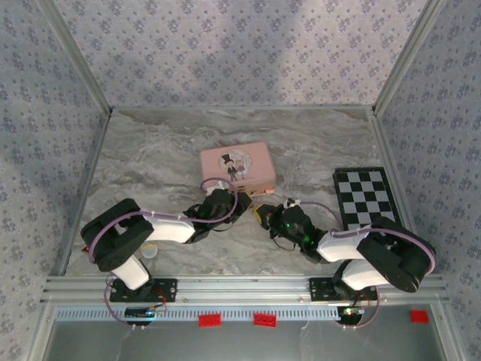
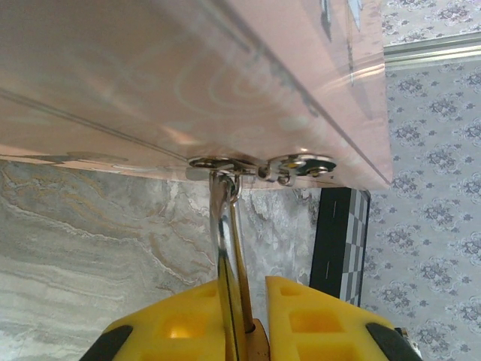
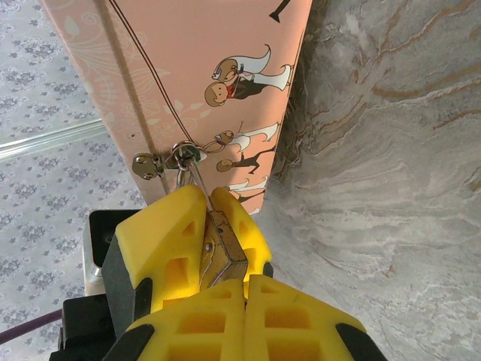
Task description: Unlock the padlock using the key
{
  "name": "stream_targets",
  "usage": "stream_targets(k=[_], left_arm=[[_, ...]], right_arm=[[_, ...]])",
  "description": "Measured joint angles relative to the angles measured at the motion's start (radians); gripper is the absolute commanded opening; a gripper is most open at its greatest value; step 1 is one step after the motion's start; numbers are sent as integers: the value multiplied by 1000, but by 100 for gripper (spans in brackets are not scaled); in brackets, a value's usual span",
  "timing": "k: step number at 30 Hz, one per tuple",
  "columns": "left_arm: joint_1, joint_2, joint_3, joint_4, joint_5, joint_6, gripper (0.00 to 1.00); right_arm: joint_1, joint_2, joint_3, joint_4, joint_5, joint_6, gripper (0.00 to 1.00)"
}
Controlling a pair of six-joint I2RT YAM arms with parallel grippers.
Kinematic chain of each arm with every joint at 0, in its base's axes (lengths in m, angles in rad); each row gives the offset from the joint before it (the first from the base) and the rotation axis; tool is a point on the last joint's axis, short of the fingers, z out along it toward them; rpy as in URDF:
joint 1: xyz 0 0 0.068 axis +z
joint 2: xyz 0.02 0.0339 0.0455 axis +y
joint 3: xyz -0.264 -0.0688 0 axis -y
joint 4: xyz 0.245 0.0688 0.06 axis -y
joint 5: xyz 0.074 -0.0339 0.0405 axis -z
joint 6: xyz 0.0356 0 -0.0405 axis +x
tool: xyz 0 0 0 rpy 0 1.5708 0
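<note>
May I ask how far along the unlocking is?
Done: left gripper clamps the padlock, its shackle threaded through the hasp of the pink tin. In hand: right gripper, shut, presses at the padlock's base; key insertion unclear. Remaining: turning it and freeing the shackle.

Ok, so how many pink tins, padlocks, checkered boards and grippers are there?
pink tin: 1
padlock: 1
checkered board: 1
grippers: 2 (left gripper, right gripper)
Total: 5
</note>
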Motion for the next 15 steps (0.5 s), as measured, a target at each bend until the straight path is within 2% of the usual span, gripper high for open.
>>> stream_targets(k=[15], left_arm=[[-8, 0, 5, 1, -13, 1, 0]], right_arm=[[-31, 29, 17, 24, -50, -8, 0]])
